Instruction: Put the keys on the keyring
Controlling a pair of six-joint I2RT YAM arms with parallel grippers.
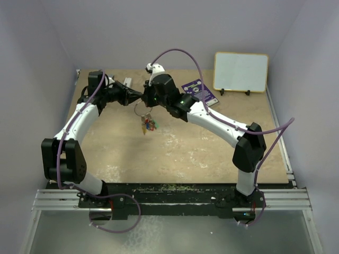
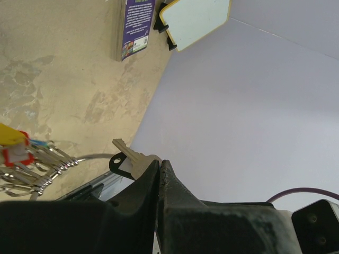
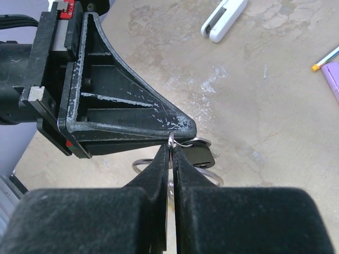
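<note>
Silvery key (image 2: 132, 161) in a tight pinch of the left hand (image 2: 160, 165), thin keyring (image 3: 136, 165) likewise in the right hand (image 3: 172, 149).

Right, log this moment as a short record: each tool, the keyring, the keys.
left tool: shut on a single key, blade sticking out past the tips
right tool: shut on the keyring
tools: meeting tip to tip
tagged keys: bunched on the keyring, hanging below the tools
purple card: flat on the table, far side
</note>
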